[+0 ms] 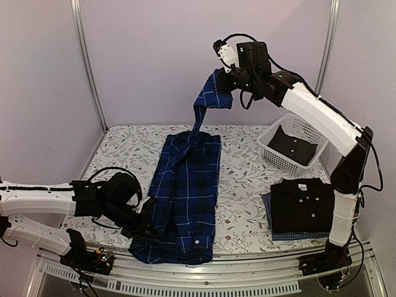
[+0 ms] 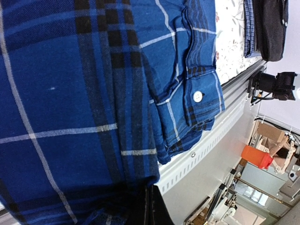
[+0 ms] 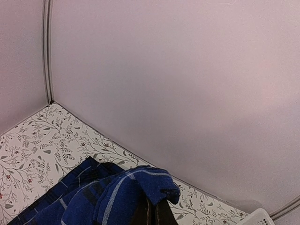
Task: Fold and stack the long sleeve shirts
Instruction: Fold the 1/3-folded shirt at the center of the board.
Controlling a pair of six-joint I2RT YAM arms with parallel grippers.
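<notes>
The dark blue plaid shirt lies lengthwise on the middle of the table. My right gripper is raised high near the back wall, shut on one end of it, so a strip of plaid cloth hangs from the pinched fingers. My left gripper is low at the shirt's near left edge, shut on the cloth, which covers most of the fingers. A cuff with a white button lies by the table's front rail. A folded black shirt rests on a folded fine-check shirt at the right.
A white lattice basket stands at the back right with a dark garment in it; its corner shows in the right wrist view. The floral tablecloth shows between the plaid shirt and the stack. The metal front rail runs along the near edge.
</notes>
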